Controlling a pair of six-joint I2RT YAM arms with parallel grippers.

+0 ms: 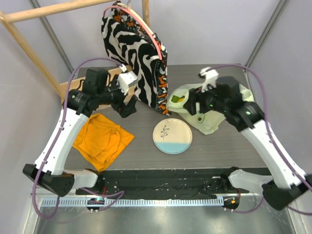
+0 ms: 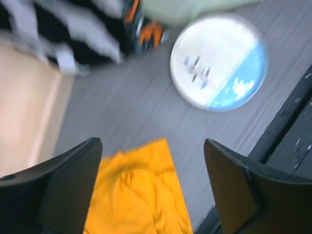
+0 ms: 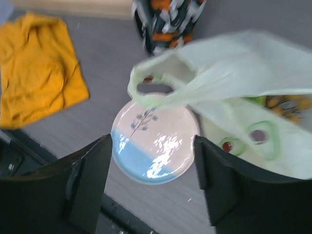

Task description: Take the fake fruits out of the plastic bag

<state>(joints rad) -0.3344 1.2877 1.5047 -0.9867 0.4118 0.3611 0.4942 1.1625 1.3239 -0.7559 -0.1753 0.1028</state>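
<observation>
**Both hands open, fruits in the bag: reach not yet made**

Right hand (image 3: 152, 141): fingers wide apart, nothing held. It hovers at the near edge of the plastic bag (image 3: 234, 73), with a handle loop (image 3: 170, 100) just ahead of the fingertips and the plate (image 3: 153, 146) below.

Left hand (image 2: 152, 146): also wide and holding nothing. It is raised over the orange cloth (image 2: 136, 195), near the zebra-patterned cloth bag (image 1: 134, 53) and well apart from the plastic bag.

The plastic bag lies crumpled on the tabletop (image 1: 144, 119), right of centre, just beside the plate. Its mouth faces the zebra bag.

Fake fruits (image 1: 176, 99): inside the bag. Yellow and green show at the mouth in the top view. No fruit is seen outside the bag.

Step, as judged: approach only, extraction not begun. The next move calls for getting the mouth open. One way is to pinch the handle loop and lift it so the other fingers can enter. The thin film will likely drag along with any fruit pulled.

Counts:
- Hands: two.
- Plastic bag: one.
- Plate: one.
- Orange cloth: one.
- Zebra bag: one.
- Fruits: two coloured pieces are discernible at the mouth; the total cannot be told through the film.
</observation>
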